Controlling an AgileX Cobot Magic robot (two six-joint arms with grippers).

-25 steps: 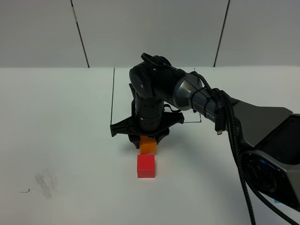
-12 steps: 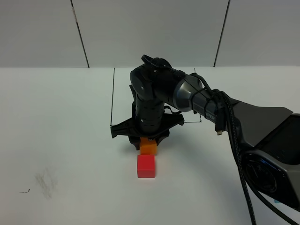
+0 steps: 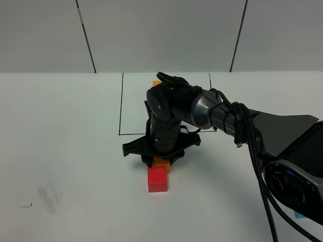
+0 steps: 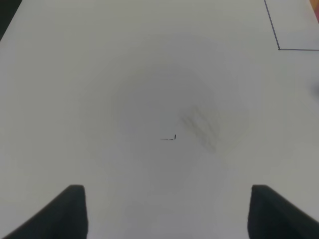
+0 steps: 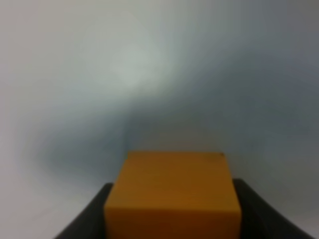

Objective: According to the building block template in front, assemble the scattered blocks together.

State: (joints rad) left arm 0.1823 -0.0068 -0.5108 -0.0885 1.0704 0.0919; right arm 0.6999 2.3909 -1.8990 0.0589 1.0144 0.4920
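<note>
Black-lined template frame (image 3: 121, 106): only the template's orange cube (image 3: 157, 82) shows inside, near the far edge. The rest is hidden behind the right arm (image 3: 212, 108). Right tool (image 3: 161, 161) is clamped on the loose orange cube (image 3: 163, 164), low over the tabletop (image 3: 65, 146), just behind the red cube (image 3: 157, 179); can't tell if the 2 touch. Left tool (image 4: 167, 214) has its jaws wide apart, nothing between, above a smudge (image 4: 202, 124). Vs 1 s ago: right tool is lower and nearer the red cube, and the template's orange cube is uncovered.
</note>
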